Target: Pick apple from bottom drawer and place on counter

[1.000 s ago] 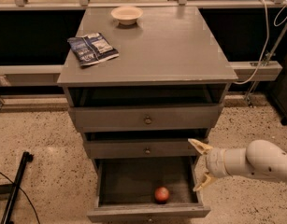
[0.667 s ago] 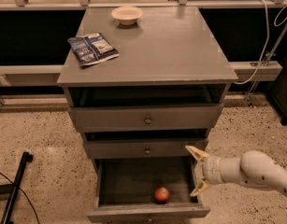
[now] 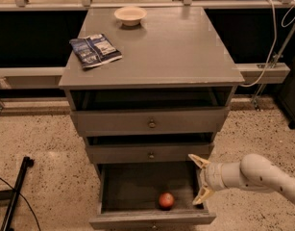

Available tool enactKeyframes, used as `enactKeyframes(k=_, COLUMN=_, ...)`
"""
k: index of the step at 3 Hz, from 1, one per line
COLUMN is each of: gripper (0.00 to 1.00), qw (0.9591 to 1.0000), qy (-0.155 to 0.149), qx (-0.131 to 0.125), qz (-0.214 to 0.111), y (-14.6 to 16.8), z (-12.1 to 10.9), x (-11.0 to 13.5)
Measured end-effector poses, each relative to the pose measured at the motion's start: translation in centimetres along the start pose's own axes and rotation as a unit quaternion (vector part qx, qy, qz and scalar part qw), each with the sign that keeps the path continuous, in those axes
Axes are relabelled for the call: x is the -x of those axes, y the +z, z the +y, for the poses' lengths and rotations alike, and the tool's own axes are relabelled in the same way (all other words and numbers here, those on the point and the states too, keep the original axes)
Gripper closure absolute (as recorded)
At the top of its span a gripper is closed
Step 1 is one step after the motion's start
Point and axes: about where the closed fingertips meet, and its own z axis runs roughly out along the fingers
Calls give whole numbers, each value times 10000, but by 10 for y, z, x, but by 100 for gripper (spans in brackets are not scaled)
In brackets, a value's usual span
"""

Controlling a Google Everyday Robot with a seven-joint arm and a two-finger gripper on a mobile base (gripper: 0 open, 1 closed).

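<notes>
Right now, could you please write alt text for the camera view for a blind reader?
The robot's open hand hovers at the right edge of the open bottom drawer, apart from a red apple lying near its front. On the grey counter above sit a cream bowl and a dark blue packet.

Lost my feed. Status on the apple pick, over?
Claw open at right edge of bottom drawer. Apple loose inside, near front. Nothing between.
</notes>
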Motion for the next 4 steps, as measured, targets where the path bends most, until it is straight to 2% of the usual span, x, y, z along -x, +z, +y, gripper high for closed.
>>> enactKeyframes(k=1, gripper=0, qw=9931, qy=1091, qx=389, qz=-172, y=53, z=32, x=-52)
enactKeyframes(k=2, gripper=0, qw=9826, qy=1790, qx=370, qz=-334, y=85, z=63, x=-91)
enactKeyframes(k=3, gripper=0, qw=9762, qy=2035, qx=234, qz=-714, y=122, z=76, x=-112)
enactKeyframes(k=4, gripper=7, qw=9725, qy=2104, qx=231, qz=-973, y=159, z=78, x=-123)
